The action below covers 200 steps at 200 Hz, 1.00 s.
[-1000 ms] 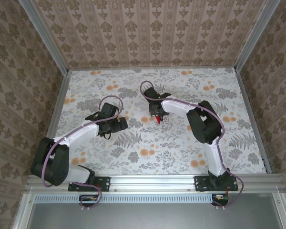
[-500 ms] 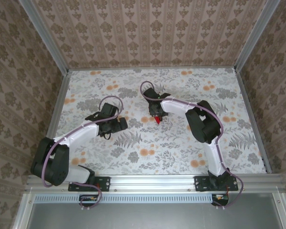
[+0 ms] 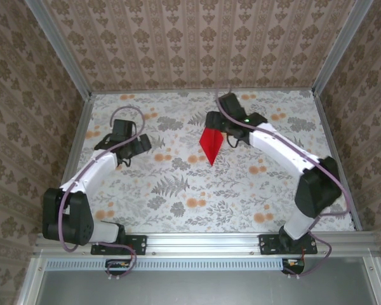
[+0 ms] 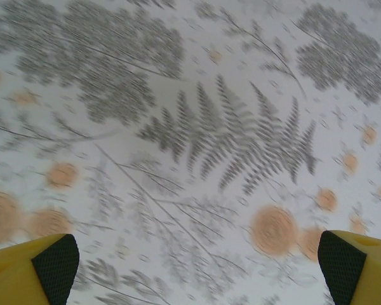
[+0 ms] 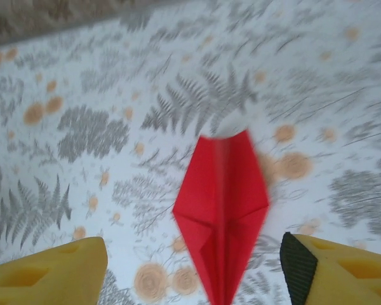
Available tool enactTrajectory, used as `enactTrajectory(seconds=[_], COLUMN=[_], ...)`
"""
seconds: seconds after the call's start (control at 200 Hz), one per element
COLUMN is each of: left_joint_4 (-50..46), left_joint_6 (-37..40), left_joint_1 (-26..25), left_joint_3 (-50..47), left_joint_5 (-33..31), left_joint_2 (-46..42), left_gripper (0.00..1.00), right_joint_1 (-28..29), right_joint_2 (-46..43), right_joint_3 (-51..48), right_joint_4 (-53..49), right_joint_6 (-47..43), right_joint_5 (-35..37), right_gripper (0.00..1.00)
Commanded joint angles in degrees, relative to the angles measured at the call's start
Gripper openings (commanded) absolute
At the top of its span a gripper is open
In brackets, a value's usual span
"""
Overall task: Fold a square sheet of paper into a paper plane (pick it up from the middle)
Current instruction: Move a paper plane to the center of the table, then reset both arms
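Observation:
The paper plane (image 3: 211,145) is a bright red pointed kite shape with a centre crease, lying on the flowered table (image 3: 178,190) just right of centre, its tip toward the near edge. My right gripper (image 3: 214,127) hangs over its far end, open. In the right wrist view the red plane (image 5: 222,216) sits between the two yellow fingers (image 5: 317,273), touching neither, under my right gripper (image 5: 190,279). My left gripper (image 3: 138,145) is open over the left of the table, well apart from the plane. The left wrist view shows my left gripper (image 4: 197,273) with blurred tablecloth between its fingertips (image 4: 51,267).
Patterned walls with aluminium posts (image 3: 82,121) close in the table on the left, back and right. A metal rail (image 3: 203,238) with both arm bases runs along the near edge. Bare tablecloth lies in front of the plane.
The right arm has stretched out toward the back and its gripper has opened, letting go of the red plane, which now lies spread on the table. The left arm has swung left and back.

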Motion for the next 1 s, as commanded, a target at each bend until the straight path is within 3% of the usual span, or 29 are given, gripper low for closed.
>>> enactTrajectory(seconds=[0.0,0.09,0.27,0.39,0.595,0.79,0.995], left_joint_4=[4.82,11.05,24.30,33.73,47.61,60.36,76.66], left_joint_6=[5.52,7.13,11.76,16.78,23.14,26.07,27.64], left_joint_1=[5.15,9.15,13.34,13.61,13.61,13.80,14.79], left_joint_3=[-2.41,-7.22,-18.07,-23.74,-29.84,-32.77,-35.05], left_joint_5=[-2.38,-5.16,-10.60,-12.72,-8.06,1.10,6.20], left_joint_2=[-4.72,-8.48,-14.37,-14.27,-10.12,-4.98,3.68], left_gripper=[1.00,1.00,1.00,1.00,1.00,1.00,1.00], right_joint_1=[-2.21,-4.14,-10.09,-15.07,-21.70,-24.87,-27.39], right_joint_2=[-4.38,-8.38,-13.88,-16.42,-17.24,-15.42,-14.71], right_joint_3=[-6.26,-11.14,-23.70,-35.53,-47.95,-53.09,-58.85], right_joint_4=[3.55,5.77,14.71,26.99,41.55,55.06,69.96], right_joint_6=[-6.68,-12.13,-19.06,-21.74,-22.48,-25.20,-26.24], right_joint_5=[5.57,10.61,19.00,22.68,21.87,13.90,5.87], right_gripper=[0.83,1.00,1.00,1.00,1.00,1.00,1.00])
